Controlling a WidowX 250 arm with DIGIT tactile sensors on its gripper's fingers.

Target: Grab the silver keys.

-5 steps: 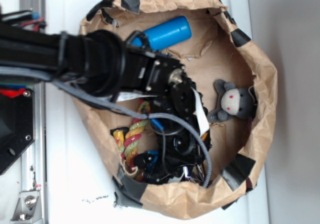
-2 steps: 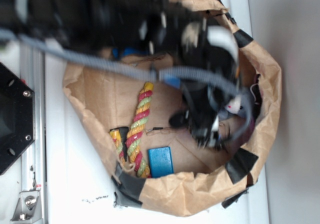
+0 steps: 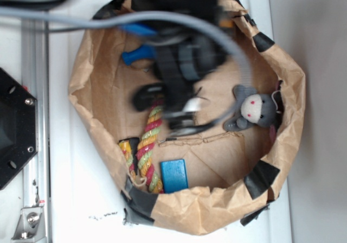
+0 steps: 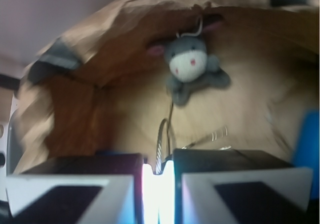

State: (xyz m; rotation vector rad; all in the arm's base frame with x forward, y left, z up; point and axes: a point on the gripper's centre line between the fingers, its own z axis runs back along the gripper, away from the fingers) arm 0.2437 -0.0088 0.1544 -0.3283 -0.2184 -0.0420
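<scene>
- Gripping is how I read the black two-fingered claw (image 4: 159, 170): in the wrist view its jaws stand nearly together with a thin wire ring between them, so I judge it closed on the dull silver-grey keys on thin wire rings (image 4: 165, 140).
- I can make out only the rings and a short coiled bit of wire beyond the fingertips; the key blades themselves are blurred or hidden.
- From the exterior view the claw (image 3: 181, 113) is smeared by motion above the middle of the crumpled brown paper bag with black tape patches (image 3: 282, 140). I cannot pick out the keys there.
- Just ahead of the claw lies the small grey plush mouse with a white loop (image 3: 255, 110), face up against the far wall, apart from the fingers.
- The red, yellow and green twisted rope (image 3: 149, 145) lies on the bag floor, partly under the arm; the flat blue rectangular block (image 3: 174, 175) sits beside its lower end, near the wall.
- My judgement: the pinch on thin wire is narrow, so the bunch could slip or swing.
</scene>
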